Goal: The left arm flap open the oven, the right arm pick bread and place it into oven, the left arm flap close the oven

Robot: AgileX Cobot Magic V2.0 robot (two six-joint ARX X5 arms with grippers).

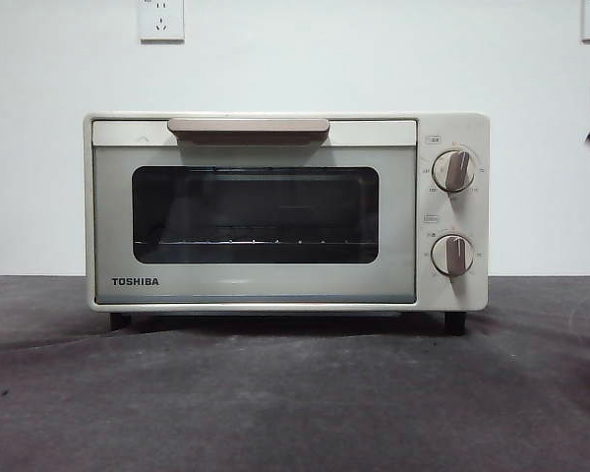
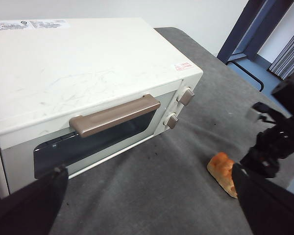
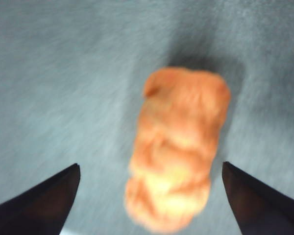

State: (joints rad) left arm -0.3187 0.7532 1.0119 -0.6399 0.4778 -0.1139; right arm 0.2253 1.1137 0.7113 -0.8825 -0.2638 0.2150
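So the oven (image 1: 285,211) is sitting square on the grey cloth-covered table (image 1: 275,403), door fully shut, beige handle (image 1: 248,129) across the top of the door and both knobs (image 1: 453,170) on its right side. You can see the wire rack through the dark window. The bread (image 3: 176,147) is lying flat on the cloth off to the oven's knob side, a bit out in front of it, not touching it. The right gripper (image 3: 149,193) hangs right above the loaf with its jaws spread wide, one tip on each side of the bread and neither one touching it (that view is pretty blurry though). The left gripper (image 2: 149,196) is up in front of the oven door, jaws spread wide too, holding nothing, handle untouched.
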